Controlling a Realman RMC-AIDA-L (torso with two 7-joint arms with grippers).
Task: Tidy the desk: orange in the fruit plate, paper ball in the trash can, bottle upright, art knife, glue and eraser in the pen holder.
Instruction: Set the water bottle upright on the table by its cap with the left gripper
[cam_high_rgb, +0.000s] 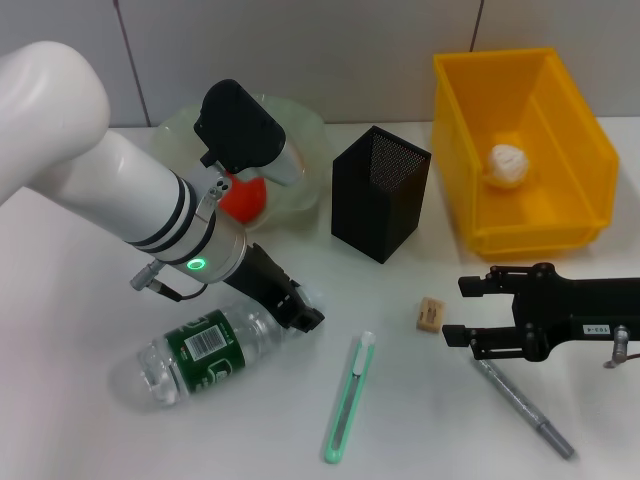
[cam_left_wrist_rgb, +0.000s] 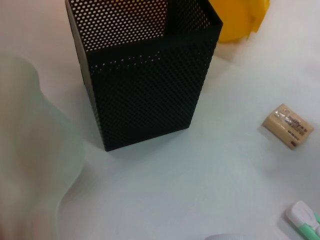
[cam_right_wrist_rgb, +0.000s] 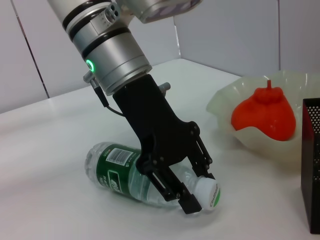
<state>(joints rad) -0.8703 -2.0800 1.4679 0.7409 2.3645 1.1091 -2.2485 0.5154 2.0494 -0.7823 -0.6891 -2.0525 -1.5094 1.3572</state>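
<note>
The bottle (cam_high_rgb: 200, 350) (cam_right_wrist_rgb: 130, 172) lies on its side at the front left. My left gripper (cam_high_rgb: 303, 315) (cam_right_wrist_rgb: 199, 191) is shut on the bottle at its neck, just behind the white cap (cam_right_wrist_rgb: 209, 193). The orange (cam_high_rgb: 245, 197) (cam_right_wrist_rgb: 265, 112) sits in the fruit plate (cam_high_rgb: 310, 140) (cam_right_wrist_rgb: 225, 107). A paper ball (cam_high_rgb: 507, 165) lies in the yellow trash can (cam_high_rgb: 470, 150). The black mesh pen holder (cam_high_rgb: 380, 195) (cam_left_wrist_rgb: 150, 85) stands mid-table. Eraser (cam_high_rgb: 430, 313) (cam_left_wrist_rgb: 288, 126), green art knife (cam_high_rgb: 348, 397) and grey glue stick (cam_high_rgb: 525, 405) lie on the table. My right gripper (cam_high_rgb: 462, 310) is open beside the eraser, above the glue's end.
The white table (cam_high_rgb: 90, 430) carries everything. The trash can stands at the back right, close to the pen holder. The knife's tip (cam_left_wrist_rgb: 305, 220) lies a short way from the bottle cap. A grey wall runs along the back.
</note>
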